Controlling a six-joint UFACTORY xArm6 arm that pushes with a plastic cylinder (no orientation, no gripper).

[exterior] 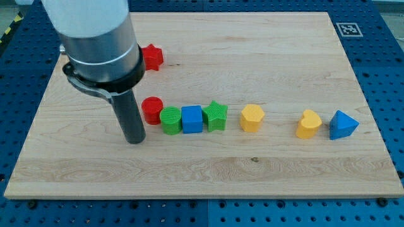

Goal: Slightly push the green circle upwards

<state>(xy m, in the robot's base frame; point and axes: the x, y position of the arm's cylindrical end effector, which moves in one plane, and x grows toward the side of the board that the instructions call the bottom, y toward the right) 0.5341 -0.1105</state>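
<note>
The green circle [170,120] sits left of the board's middle in a tight row, touching the red circle [151,110] on its left and the blue cube [192,119] on its right. My tip [134,140] rests on the board to the lower left of the green circle, a short gap away and just below-left of the red circle. The rod rises from the tip to the large grey arm body at the view's top left.
A green star [216,115] follows the blue cube. Further right are a yellow hexagon [252,118], a yellow heart [308,124] and a blue triangle [342,125]. A red star [152,57] lies near the top left. The wooden board [265,50] lies on a blue pegboard.
</note>
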